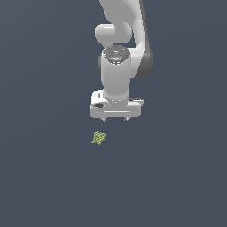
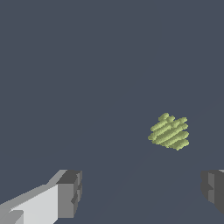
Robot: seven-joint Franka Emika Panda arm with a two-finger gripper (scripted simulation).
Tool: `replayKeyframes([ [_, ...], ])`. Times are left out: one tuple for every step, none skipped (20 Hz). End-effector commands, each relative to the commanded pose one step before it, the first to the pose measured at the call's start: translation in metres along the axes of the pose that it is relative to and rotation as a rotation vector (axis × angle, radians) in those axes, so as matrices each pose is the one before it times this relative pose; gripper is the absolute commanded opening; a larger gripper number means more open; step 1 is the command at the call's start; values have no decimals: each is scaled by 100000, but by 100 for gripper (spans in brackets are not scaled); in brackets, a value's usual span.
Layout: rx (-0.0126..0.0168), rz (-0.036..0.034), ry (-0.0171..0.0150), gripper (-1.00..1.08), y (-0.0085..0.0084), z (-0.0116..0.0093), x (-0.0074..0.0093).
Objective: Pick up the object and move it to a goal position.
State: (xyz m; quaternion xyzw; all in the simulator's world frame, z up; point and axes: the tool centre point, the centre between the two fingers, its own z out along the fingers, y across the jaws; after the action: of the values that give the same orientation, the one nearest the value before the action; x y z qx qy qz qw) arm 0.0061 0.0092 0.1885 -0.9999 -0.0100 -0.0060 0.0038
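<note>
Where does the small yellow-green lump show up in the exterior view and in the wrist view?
Exterior view: the yellow-green lump lies on the dark floor just below the white claw, slightly toward the exterior view's left of it.
Wrist view: the lump sits apart from the two grey fingertips, nearer the one at the picture's edge.
Shared landmark: the open claw, not touching the lump in either view.

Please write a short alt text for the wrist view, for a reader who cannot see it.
A small yellow-green lump with a ridged, jagged surface lies on a plain dark grey floor. The open gripper has not reached it; its two grey fingertips stand wide apart with nothing between them.
</note>
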Motion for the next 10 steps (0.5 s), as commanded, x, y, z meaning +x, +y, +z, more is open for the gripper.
replayKeyframes([
  [0,0,0,100,1,0,0],
  [-31,-28,55,100,42,-23,13],
  [-134,-118,243,100,92,-117,24],
  [-202,-177,365,100,165,-173,44],
  [-281,-248,505,100,227,-241,60],
  [-355,-318,634,100,287,-306,74],
  [-348,-319,618,100,276,-304,69],
  [-263,-251,465,100,205,-233,50],
  [-178,-180,313,100,134,-162,32],
  [-94,-108,165,100,64,-92,15],
])
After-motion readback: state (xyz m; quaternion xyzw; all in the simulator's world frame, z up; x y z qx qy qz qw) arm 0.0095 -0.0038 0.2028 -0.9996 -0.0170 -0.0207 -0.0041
